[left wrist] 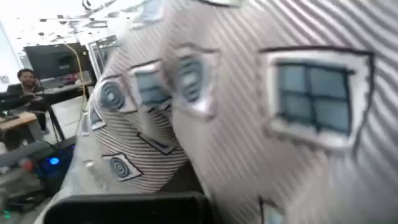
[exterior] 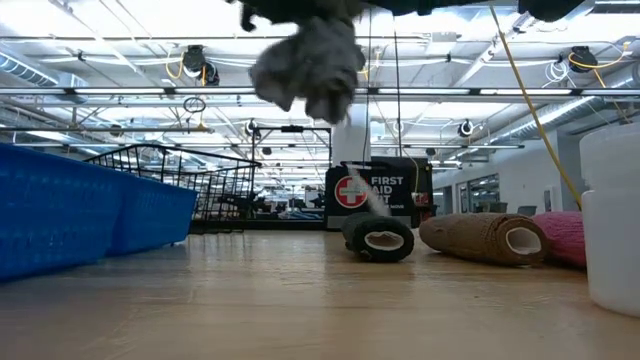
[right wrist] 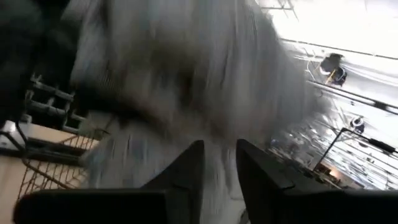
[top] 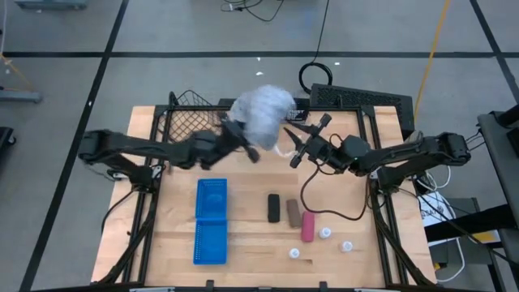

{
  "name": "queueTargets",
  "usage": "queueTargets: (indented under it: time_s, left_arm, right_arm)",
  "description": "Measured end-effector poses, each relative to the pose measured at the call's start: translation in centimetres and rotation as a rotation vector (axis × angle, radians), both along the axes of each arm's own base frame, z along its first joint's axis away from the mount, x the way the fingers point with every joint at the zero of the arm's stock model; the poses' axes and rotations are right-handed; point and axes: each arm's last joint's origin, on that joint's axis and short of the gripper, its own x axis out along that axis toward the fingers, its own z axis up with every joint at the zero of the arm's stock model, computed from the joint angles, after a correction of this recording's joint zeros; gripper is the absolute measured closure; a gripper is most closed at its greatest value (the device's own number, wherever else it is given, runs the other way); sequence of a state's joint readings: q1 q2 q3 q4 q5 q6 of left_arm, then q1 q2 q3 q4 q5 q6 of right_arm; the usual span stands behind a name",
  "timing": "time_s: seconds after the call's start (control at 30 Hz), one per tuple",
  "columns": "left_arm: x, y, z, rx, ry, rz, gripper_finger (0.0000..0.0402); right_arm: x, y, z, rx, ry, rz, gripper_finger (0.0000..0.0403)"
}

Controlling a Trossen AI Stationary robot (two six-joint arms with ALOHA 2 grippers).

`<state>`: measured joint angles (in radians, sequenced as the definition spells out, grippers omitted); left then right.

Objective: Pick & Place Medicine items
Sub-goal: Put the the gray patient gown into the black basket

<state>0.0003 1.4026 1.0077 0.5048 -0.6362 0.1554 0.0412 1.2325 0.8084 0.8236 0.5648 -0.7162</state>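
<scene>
Above the table's far half, the left gripper holds up a grey striped cloth bag, its fingers closed on the fabric, beside a black wire basket. Opposite it, the right gripper reaches toward the same bag; its fingers are open and do not grip it. Nearer the front edge, well apart from both arms, lie the black oblong, brown oblong, pink tube and three white bottles, beside a blue tray. A first-aid pouch stands behind them.

black oblong, brown oblong, pink tube lie side by side; three white bottles nearby.
</scene>
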Motion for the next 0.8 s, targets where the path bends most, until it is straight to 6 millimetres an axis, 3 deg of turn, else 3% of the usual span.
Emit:
queueTargets:
  time_s: [0.1,0.4,0.6,0.8]
  left_arm:
    - [-3.8,0.5,-0.2,-0.050,-0.089,0.006,0.0371]
    - [-14.0,1.2,-5.3,-0.204,-0.433,0.007,0.0371]
    - [-18.0,1.0,-7.3,-0.291,-0.594,-0.018,0.0371]
    - [-19.9,1.5,-10.3,-0.287,-0.600,0.080,0.0371]
  right_arm:
    - [-1.0,0.2,0.9,0.005,-0.011,-0.005,0.0296]
    - [-2.5,0.2,1.8,0.029,-0.014,0.011,0.0271]
    - [-2.4,0.2,1.5,0.024,0.009,0.010,0.0274]
    - [-2.2,0.0,1.1,0.039,0.038,0.009,0.0280]
